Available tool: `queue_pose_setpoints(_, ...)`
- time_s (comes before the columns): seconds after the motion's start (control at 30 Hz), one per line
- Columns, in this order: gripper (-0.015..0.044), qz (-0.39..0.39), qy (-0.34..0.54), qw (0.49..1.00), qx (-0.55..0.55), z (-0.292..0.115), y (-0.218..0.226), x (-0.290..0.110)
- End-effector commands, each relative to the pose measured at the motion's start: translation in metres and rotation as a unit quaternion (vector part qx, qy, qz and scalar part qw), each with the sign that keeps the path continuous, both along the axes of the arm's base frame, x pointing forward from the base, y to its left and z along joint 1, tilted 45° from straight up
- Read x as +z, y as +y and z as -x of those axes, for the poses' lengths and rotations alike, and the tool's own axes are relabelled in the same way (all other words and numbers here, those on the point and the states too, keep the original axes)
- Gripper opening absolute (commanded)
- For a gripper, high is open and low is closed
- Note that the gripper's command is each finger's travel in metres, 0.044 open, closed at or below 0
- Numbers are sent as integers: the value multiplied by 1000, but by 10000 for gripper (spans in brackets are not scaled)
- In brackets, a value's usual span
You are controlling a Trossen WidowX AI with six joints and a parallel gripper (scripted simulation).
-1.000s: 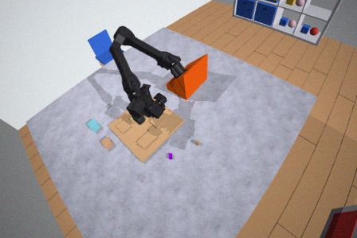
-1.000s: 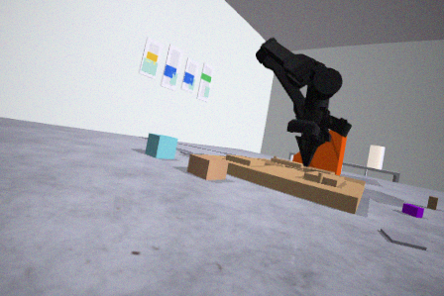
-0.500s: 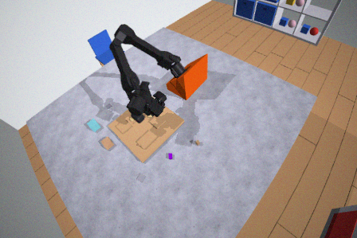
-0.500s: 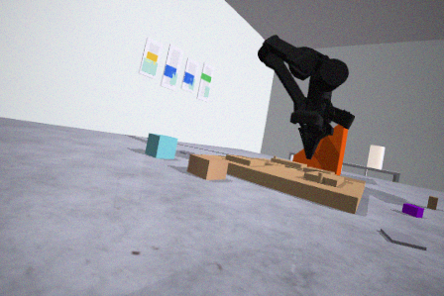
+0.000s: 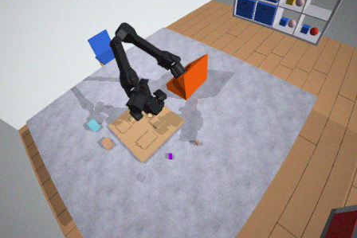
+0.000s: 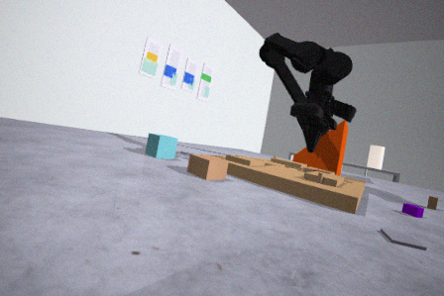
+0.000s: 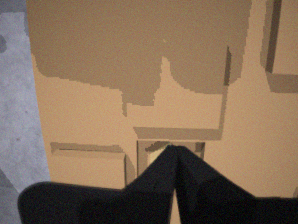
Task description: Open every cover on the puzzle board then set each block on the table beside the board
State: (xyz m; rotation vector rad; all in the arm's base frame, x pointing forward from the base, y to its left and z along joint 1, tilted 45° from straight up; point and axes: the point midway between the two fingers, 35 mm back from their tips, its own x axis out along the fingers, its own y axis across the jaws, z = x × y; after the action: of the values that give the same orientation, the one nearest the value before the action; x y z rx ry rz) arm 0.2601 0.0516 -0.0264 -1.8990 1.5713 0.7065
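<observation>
The tan puzzle board (image 5: 154, 148) (image 6: 297, 184) (image 7: 255, 150) lies on the grey mat. My gripper (image 5: 138, 118) (image 6: 311, 150) (image 7: 175, 153) is shut and empty, pointing down just above the board's back left corner. In the wrist view its tip hangs over a small open well (image 7: 196, 148) with a pale block (image 7: 151, 158) showing inside. A raised cover (image 7: 87, 167) sits just left of that well. Off the board lie a cyan block (image 5: 94, 125) (image 6: 161, 146), a tan block (image 5: 107, 143) (image 6: 207, 166), a purple block (image 5: 170, 156) (image 6: 412, 210) and a small brown block (image 5: 197, 142) (image 6: 432, 202).
An orange wedge (image 5: 189, 77) (image 6: 331, 153) stands behind the board, near the arm. A thin grey flat piece (image 5: 141, 177) (image 6: 402, 242) lies on the mat in front of the board. A blue chair (image 5: 101, 46) sits at the mat's edge and a shelf (image 5: 287, 4) at the far wall.
</observation>
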Motion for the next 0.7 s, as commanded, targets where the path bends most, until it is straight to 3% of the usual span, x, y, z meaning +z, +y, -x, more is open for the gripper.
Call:
queue_pose_setpoints(0.0, 0, -15, -61, 996, -66, 7, -3, 3)
queue_pose_setpoints(0.17, 0, -55, -220, 946, -231, 21, -7, 10)
queue_pose_setpoints(0.33, 0, -91, -366, 843, -383, 34, -12, 16)
queue_pose_setpoints(0.5, 0, -122, -492, 692, -514, 48, -17, 21)
queue_pose_setpoints(0.67, 0, -146, -590, 502, -616, 62, -23, 26)
